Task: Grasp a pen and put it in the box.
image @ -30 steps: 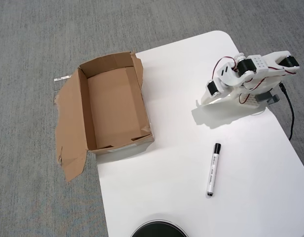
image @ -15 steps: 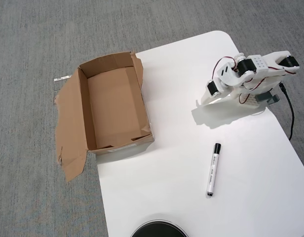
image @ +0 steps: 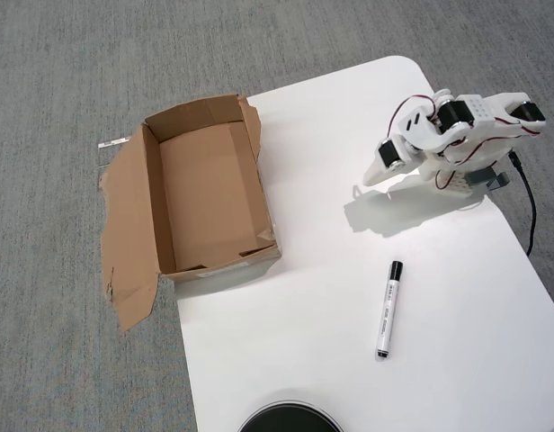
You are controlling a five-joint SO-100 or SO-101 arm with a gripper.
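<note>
The pen (image: 389, 309), white with a black cap, lies alone on the white table (image: 304, 315), cap pointing away from the near edge. The brown cardboard box (image: 209, 193) stands open at the table's left edge, its wide torn flap (image: 129, 234) folded out over the carpet; nothing is inside it. My white arm (image: 457, 126) is folded at the table's far right. Its gripper (image: 368, 180) points down and to the left, its fingers look shut and hold nothing. The gripper hangs well above the pen in the picture and far right of the box.
A black round object (image: 289, 418) pokes in at the bottom edge. A black cable (image: 530, 211) runs along the table's right side. Grey carpet (image: 61, 90) surrounds the table, whose left edge lies under the box.
The arm's upper links have shifted slightly up and to the right and the gripper has lifted a little. Pen and box are where they were.
</note>
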